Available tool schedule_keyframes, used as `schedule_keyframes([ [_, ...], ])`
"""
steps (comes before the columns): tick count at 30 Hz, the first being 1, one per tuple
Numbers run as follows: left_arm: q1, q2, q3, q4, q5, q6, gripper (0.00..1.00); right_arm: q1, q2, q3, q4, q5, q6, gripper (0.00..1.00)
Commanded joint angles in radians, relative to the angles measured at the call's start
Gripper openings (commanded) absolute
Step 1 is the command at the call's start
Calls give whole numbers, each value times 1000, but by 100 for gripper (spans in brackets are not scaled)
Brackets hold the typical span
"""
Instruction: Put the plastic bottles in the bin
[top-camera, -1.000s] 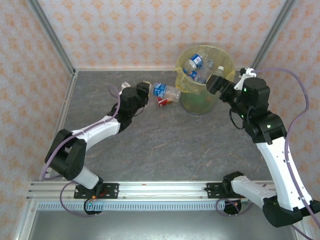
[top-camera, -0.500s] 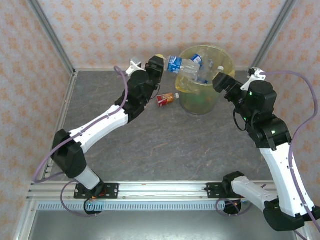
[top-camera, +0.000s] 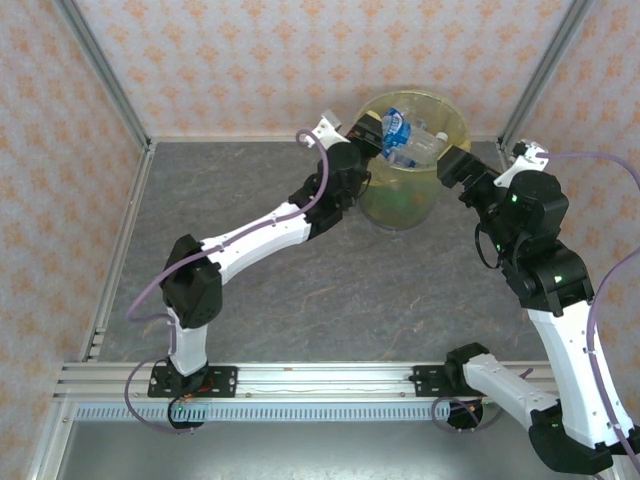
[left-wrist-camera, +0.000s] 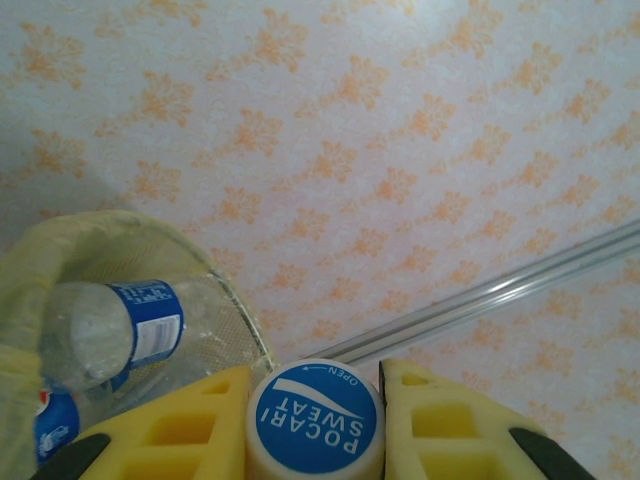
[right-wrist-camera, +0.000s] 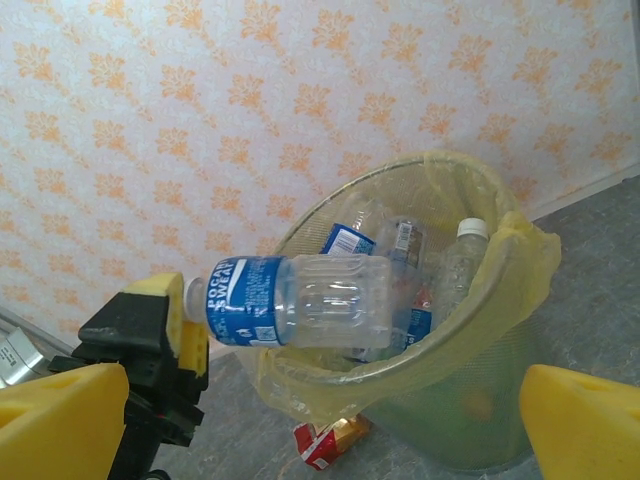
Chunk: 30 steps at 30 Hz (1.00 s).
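Clear ribbed plastic with a blue label wrapped round its neck end: this small drink bottle (right-wrist-camera: 300, 300) is clamped in the left gripper (top-camera: 368, 128). It lies level, its cap end pinched between the yellow fingers (left-wrist-camera: 190, 425) and its base pointing away over the mouth of the round translucent yellow plastic bin (top-camera: 400, 205). From the left wrist, the bottle's near end shows as a blue disc with a white edge, lettered POCARI SWEAT, with a finger pressed against each side.

In the top view the bin stands at about 1 o'clock on the grey stone-patterned table (top-camera: 300, 290), close to the patterned back wall (top-camera: 300, 60). A yellow bag liner (right-wrist-camera: 530, 250) is folded over its rim. The held bottle hangs over the bin's 10 o'clock edge, with most of its body above the opening.

Several more bottles (top-camera: 425, 148) lie heaped inside the bin. They are clear with blue labels, and they look dimmed and yellowed where seen through the wall. One white-capped bottle (right-wrist-camera: 460, 260) stands nearly upright against the inner wall, toward 2 o'clock in the right wrist view.

A red-orange labelled bottle (right-wrist-camera: 330, 440) lies on its side on the table, just beside the foot of the bin, at 6 o'clock in that same view.

The right gripper (top-camera: 455, 165) hovers at the bin's 4 o'clock side, near the wall. Its jaws are spread wide with nothing between them, and its yellow finger pads (right-wrist-camera: 60, 420) sit at the two lower corners of the right wrist view.
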Motion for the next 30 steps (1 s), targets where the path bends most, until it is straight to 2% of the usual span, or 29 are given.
schedule_keyframes([
  [1,-24,47,77,105,-85,175,27,6,-12,34,-17,34,-5,100],
  [5,-40,114,134,139,-119,274,26,5,-10,49,-19,31,-18,100],
  [14,-46,252,265,232,-109,364,26,5,4,73,-43,40,-30,100],
  [22,-54,426,498,210,-118,529,29,5,13,78,-55,51,-41,100],
  [24,-54,433,511,209,-107,556,36,6,15,75,-56,54,-41,100],
  [27,-54,403,475,197,-71,556,58,6,18,67,-48,55,-42,100],
  [30,-54,345,403,201,-59,529,68,6,21,58,-34,50,-41,100],
])
